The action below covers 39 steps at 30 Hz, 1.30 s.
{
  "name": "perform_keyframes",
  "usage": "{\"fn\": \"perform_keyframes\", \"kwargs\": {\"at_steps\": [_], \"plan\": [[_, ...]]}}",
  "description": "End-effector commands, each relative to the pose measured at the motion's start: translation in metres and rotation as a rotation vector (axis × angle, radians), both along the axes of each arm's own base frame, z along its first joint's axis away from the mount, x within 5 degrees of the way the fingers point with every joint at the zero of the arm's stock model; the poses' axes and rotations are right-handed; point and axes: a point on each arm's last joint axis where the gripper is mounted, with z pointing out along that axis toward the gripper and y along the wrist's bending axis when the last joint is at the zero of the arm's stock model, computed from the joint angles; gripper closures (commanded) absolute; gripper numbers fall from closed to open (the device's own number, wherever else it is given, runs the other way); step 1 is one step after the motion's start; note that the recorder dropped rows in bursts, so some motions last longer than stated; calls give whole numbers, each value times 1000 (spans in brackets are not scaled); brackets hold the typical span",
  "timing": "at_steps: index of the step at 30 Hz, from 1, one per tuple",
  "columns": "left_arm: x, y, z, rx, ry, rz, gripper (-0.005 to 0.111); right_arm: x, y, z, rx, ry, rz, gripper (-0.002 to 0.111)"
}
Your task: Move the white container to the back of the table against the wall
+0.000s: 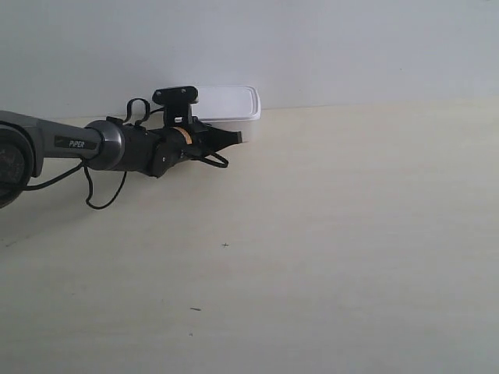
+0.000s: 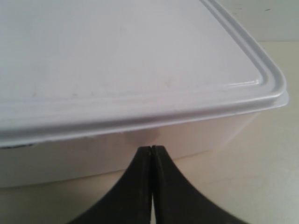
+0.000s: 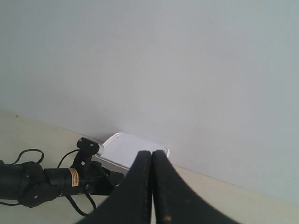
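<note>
The white container (image 1: 230,104) with its flat rimmed lid sits at the back of the cream table (image 1: 327,234), up against the grey-blue wall (image 1: 312,47). The arm at the exterior view's left reaches to its front side. In the left wrist view the container (image 2: 131,70) fills the frame, and my left gripper (image 2: 152,148) is shut, its tips touching the tub's side wall just below the lid rim. My right gripper (image 3: 152,153) is shut and empty, held high and apart, looking down at the container (image 3: 131,151) and the left arm.
A black cable loops (image 1: 105,191) under the left arm. A few tiny dark specks (image 1: 225,245) mark the table in front. The wall runs along the whole back edge.
</note>
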Motion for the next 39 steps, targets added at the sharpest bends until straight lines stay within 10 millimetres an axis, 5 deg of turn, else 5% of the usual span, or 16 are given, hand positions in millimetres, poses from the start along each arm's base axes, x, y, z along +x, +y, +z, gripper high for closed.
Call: {"fn": "perform_keyframes", "kwargs": {"at_steps": [1, 9, 18, 29, 39], "plan": [[6, 9, 11, -19, -26, 27, 107, -2, -1, 0, -2, -2, -1, 108], [1, 11, 13, -12, -2, 28, 107, -2, -1, 0, -2, -2, -2, 108], [-32, 20, 33, -6, 23, 27, 107, -1, -2, 1, -1, -11, -14, 108], [-129, 50, 66, -91, 181, 156, 107, -4, -6, 3, -49, -49, -37, 108], [-235, 79, 132, -98, 112, 149, 107, -19, -14, 18, 134, -61, -91, 108]]}}
